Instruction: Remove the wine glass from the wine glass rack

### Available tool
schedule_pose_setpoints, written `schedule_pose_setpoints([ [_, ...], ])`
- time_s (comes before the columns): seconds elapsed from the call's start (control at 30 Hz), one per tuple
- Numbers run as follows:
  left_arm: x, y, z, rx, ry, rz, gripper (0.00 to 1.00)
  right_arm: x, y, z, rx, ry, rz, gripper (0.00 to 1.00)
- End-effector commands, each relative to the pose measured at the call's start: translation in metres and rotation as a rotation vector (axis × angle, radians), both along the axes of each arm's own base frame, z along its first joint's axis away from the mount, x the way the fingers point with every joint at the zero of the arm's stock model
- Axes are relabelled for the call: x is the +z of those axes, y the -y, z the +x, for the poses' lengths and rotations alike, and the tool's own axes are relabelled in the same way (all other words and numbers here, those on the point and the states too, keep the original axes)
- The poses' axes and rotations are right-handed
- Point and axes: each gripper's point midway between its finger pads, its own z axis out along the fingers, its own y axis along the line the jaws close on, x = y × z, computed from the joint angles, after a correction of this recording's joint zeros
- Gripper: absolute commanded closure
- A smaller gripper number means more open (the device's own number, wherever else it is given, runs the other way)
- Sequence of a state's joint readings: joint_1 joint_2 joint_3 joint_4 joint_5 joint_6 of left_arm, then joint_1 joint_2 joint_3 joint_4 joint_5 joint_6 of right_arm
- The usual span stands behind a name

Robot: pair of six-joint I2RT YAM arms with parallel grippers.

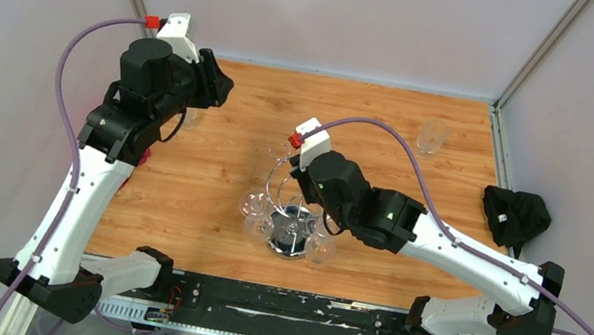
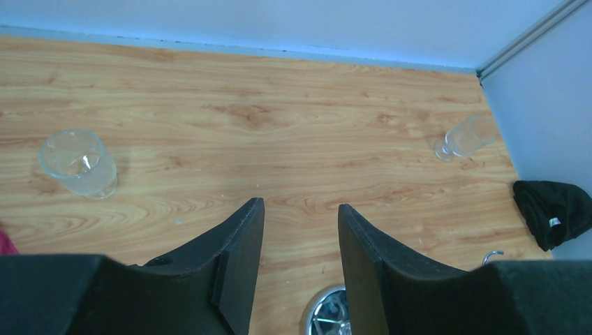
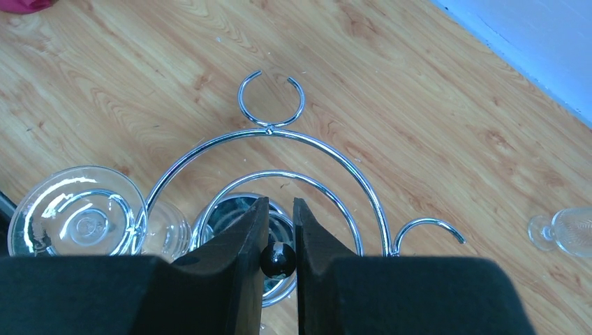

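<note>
Right claw: my right claw (image 3: 280,204) is clamped on the black knob (image 3: 278,258), which sits between my 2 fingers (image 3: 244,237) a little back from the tips.
Wine glass rack: the wine glass rack (image 3: 269,129) stands near the middle of the table (image 1: 210,181), straight under my right claw. Its chrome arcs curl out ahead of my fingertips and end in an open ring.
Wine glass: 1 wine glass (image 3: 77,213) hangs on the rack to the left of my right claw, foot uppermost, apart from my fingers. A 2nd glass (image 3: 167,230) hangs just beside it, nearer the claw.
Left claw: my left claw (image 2: 300,206) is spread open with nothing between the fingers, hanging over bare wood toward the far left of the table, well apart from the rack.
Loose glasses: 1 glass (image 2: 77,162) stands on the wood to the left of my left claw; another (image 2: 466,137) stands upright near the far right corner.
Black cloth: the black cloth (image 1: 515,216) lies at the table's right edge.
</note>
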State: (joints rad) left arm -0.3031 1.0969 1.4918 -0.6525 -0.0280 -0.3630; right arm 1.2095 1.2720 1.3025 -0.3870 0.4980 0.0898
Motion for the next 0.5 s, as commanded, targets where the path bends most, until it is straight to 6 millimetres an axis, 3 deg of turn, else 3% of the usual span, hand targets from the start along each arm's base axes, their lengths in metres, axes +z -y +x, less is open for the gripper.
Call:
schedule_pose_setpoints([
  [0.0, 0.013, 0.000, 0.003, -0.001, 0.034, 0.009, 0.52, 0.017, 0.005, 0.026, -0.034, 0.055, -0.004, 1.00],
  [0.47, 0.015, 0.003, 0.012, -0.012, 0.045, 0.027, 0.52, 0.023, 0.005, 0.076, -0.073, 0.065, -0.004, 1.00],
])
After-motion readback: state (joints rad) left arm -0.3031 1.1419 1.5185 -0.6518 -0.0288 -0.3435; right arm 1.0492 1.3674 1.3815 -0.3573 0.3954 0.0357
